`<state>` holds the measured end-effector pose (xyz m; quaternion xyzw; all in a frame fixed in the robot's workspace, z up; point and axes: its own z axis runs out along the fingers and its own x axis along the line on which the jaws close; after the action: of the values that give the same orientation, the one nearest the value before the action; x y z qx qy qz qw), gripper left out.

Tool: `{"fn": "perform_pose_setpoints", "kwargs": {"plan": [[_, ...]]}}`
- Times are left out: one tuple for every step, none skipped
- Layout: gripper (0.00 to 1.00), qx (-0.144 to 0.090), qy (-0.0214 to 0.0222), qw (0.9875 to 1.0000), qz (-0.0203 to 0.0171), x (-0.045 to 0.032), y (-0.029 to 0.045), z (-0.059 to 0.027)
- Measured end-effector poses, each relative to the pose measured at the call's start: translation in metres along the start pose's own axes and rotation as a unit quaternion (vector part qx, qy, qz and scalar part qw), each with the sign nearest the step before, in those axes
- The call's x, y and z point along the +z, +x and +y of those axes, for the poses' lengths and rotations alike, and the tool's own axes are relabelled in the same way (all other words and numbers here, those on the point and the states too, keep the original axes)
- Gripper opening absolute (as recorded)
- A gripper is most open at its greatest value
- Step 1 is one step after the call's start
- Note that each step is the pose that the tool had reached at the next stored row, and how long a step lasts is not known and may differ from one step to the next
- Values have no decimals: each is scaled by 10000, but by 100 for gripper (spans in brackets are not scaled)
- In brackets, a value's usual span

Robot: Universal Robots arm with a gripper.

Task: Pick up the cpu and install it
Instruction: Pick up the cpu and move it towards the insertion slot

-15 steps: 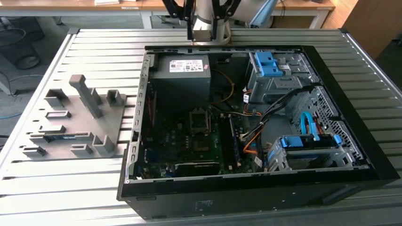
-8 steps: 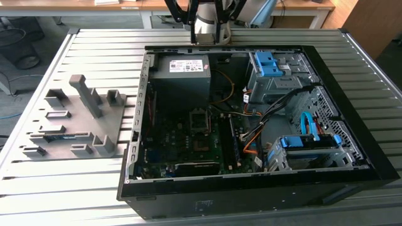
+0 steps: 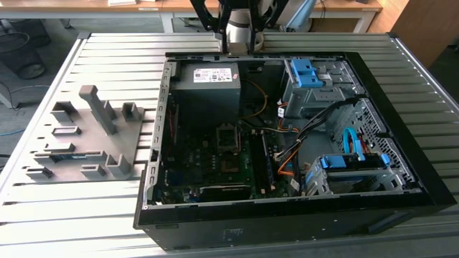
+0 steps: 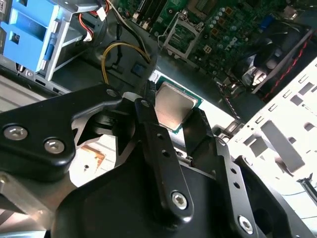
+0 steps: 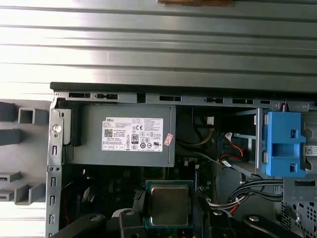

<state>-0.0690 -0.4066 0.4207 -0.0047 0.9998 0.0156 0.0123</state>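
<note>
The cpu (image 5: 169,204), a small square chip with a silvery-grey face on a green edge, sits between my black fingers (image 5: 200,210) in both wrist views; in the second wrist view the cpu (image 4: 173,105) is held by its two opposite sides. My gripper (image 4: 173,121) is shut on it. In the exterior view my gripper (image 3: 240,47) hangs above the far edge of the open computer case (image 3: 287,215), beside the power-supply box. The motherboard's open cpu socket (image 3: 227,141) lies in the middle of the case, well apart from the gripper; the second wrist view shows the socket (image 4: 181,34) too.
A grey power-supply box (image 3: 208,83) with a white label fills the case's far corner. Blue drive brackets (image 3: 310,72) and loose cables (image 3: 323,118) crowd the exterior view's right. A grey parts fixture (image 3: 86,140) sits on the ribbed metal table (image 3: 72,215) at the exterior view's left.
</note>
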Motion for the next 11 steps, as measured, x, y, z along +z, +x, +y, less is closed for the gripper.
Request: {"fn": "perform_pose_setpoints", "kwargs": {"plan": [[47,0,-1,10000,0,11,-8,0],[47,0,-1,10000,0,21,-16,-1],[47,0,-1,10000,0,31,-24,-1],[47,0,0,10000,0,41,-31,-1],[47,0,0,10000,0,51,-38,-2],[47,0,0,10000,0,62,-45,-2],[47,0,1,10000,0,73,-52,-2],[47,0,0,10000,0,88,-58,-3],[47,0,0,10000,0,103,-64,-4],[47,0,0,10000,0,121,-69,-5],[47,0,-1,10000,0,139,-70,-7]]}}
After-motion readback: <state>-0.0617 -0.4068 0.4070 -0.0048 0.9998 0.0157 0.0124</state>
